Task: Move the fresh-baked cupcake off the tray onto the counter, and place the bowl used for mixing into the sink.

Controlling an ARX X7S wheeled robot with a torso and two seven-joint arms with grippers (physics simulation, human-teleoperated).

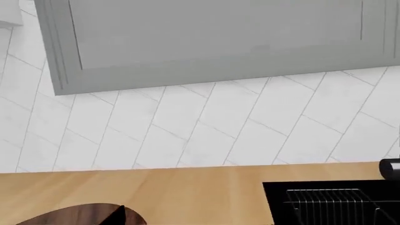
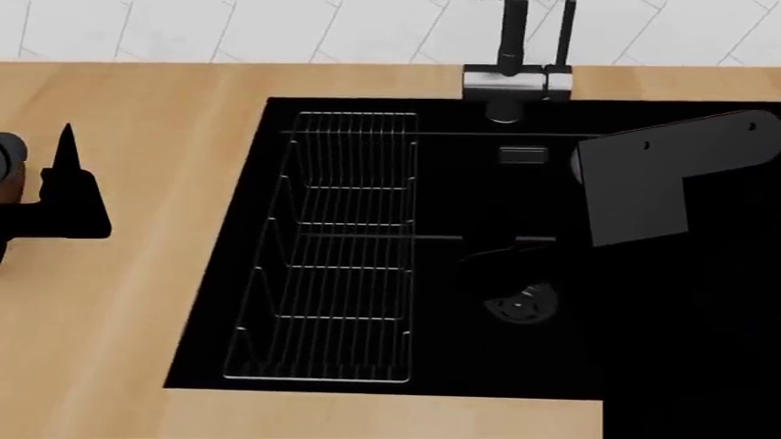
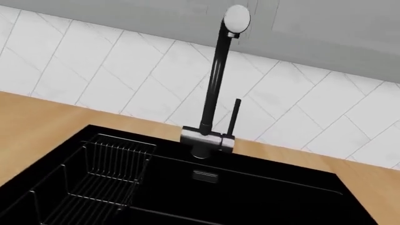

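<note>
The dark-brown wooden bowl (image 1: pixel 69 218) shows only as a slice at the edge of the left wrist view, resting on the pale wood counter (image 1: pixel 187 192). One black fingertip (image 1: pixel 121 216) of my left gripper (image 2: pixel 64 174) shows in front of the bowl; the other finger is hidden. In the head view a brown sliver of the bowl (image 2: pixel 6 196) sits beside that gripper, left of the black sink (image 2: pixel 683 347). My right arm (image 2: pixel 665 174) hangs over the sink's right half, and its gripper is lost against the black basin. The cupcake and the tray are out of view.
A wire rack (image 2: pixel 336 265) fills the sink's left side, with a round drain (image 2: pixel 522 303) near the middle. The dark faucet (image 3: pixel 216 93) rises behind the basin against a white tiled wall. Grey cabinets (image 1: pixel 218 33) hang above the counter.
</note>
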